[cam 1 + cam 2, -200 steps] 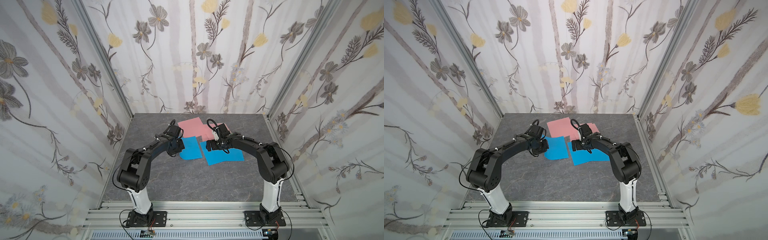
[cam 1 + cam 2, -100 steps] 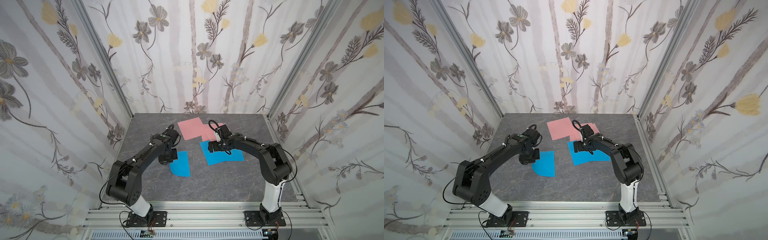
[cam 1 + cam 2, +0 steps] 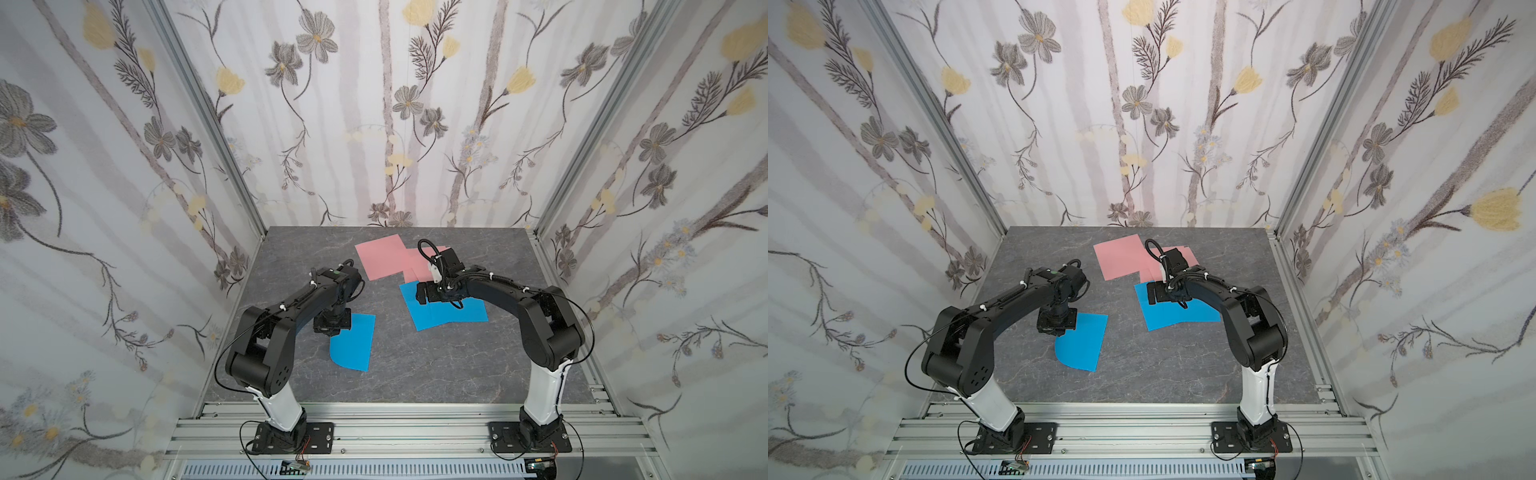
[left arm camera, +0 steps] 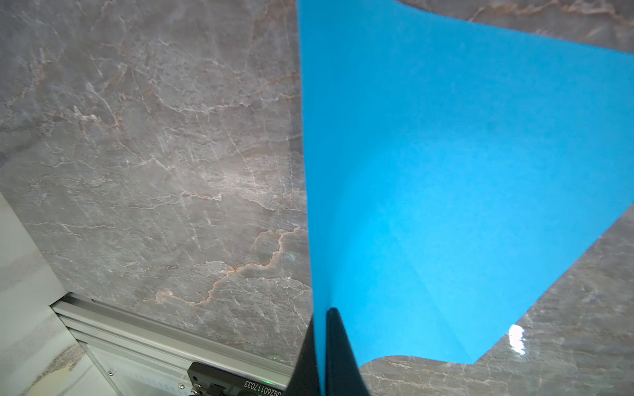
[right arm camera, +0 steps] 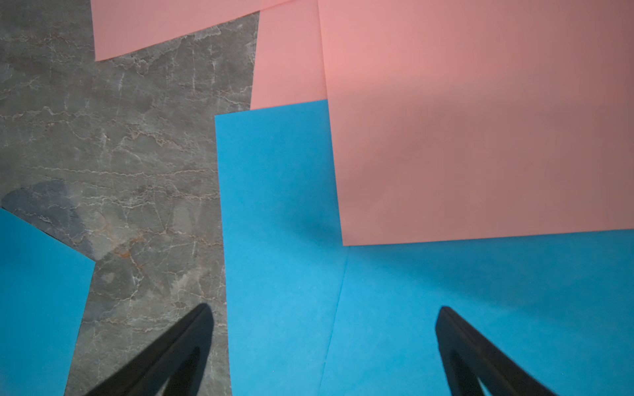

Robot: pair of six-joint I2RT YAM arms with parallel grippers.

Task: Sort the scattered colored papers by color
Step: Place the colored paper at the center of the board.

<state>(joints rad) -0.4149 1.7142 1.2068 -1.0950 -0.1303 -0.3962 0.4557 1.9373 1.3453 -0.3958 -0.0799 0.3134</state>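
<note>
My left gripper (image 3: 331,327) (image 4: 322,320) is shut on one edge of a bright blue paper (image 3: 353,341) (image 3: 1082,343) (image 4: 446,171). That sheet curls down to the table, at the front left of the others. My right gripper (image 3: 421,293) (image 5: 325,310) is open, low over two overlapping blue papers (image 3: 451,312) (image 5: 278,223), one finger (image 5: 192,336) over bare table. Salmon pink papers (image 3: 380,257) (image 3: 1121,257) (image 5: 480,120) lie overlapped behind, one covering the blue pile's far edge.
The grey marble table (image 3: 415,365) is walled by flowered panels on three sides. An aluminium rail (image 3: 395,428) with both arm bases runs along the front edge; the left wrist view shows that rail (image 4: 154,329) close by.
My left gripper has drawn its blue paper away from the pile, toward the front left. The right arm has barely moved and stays open.
</note>
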